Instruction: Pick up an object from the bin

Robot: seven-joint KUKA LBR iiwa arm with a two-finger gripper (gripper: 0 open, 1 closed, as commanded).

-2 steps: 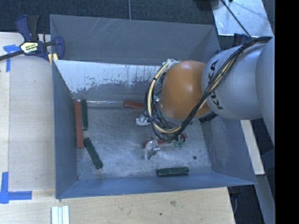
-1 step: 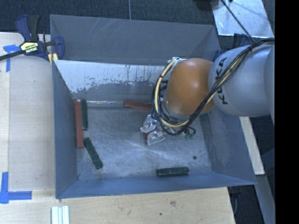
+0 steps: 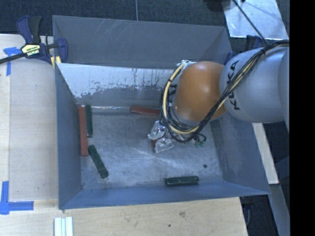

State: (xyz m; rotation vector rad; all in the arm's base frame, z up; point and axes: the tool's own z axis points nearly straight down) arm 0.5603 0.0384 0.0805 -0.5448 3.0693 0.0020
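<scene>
Grey metal bin, contents sparse and lying flat on the floor.

Left side: one long red-brown bar lies along the left wall. A shorter dark green bar lies parallel and just beside it on the inner side. A second dark green bar lies tilted near the lower end of the red-brown one. All three are well apart from the gripper.

Front: a third dark green bar lies along the foot of the front wall, apart from the gripper.

The arm enters from the right. Its orange cover and looped cables hang over the right rear floor and hide what lies beneath them.

The gripper stands low over a red-brown item, which shows at its fingertips, near the bin's middle. Whether it is open or closed cannot be told.

Nearest item: the red-brown one at the gripper's fingers, mostly hidden. A short red-brown bar, slim and straight-edged, lies along the foot of the rear wall. It is near the gripper, on its far side, and its right end runs under the cables.
</scene>
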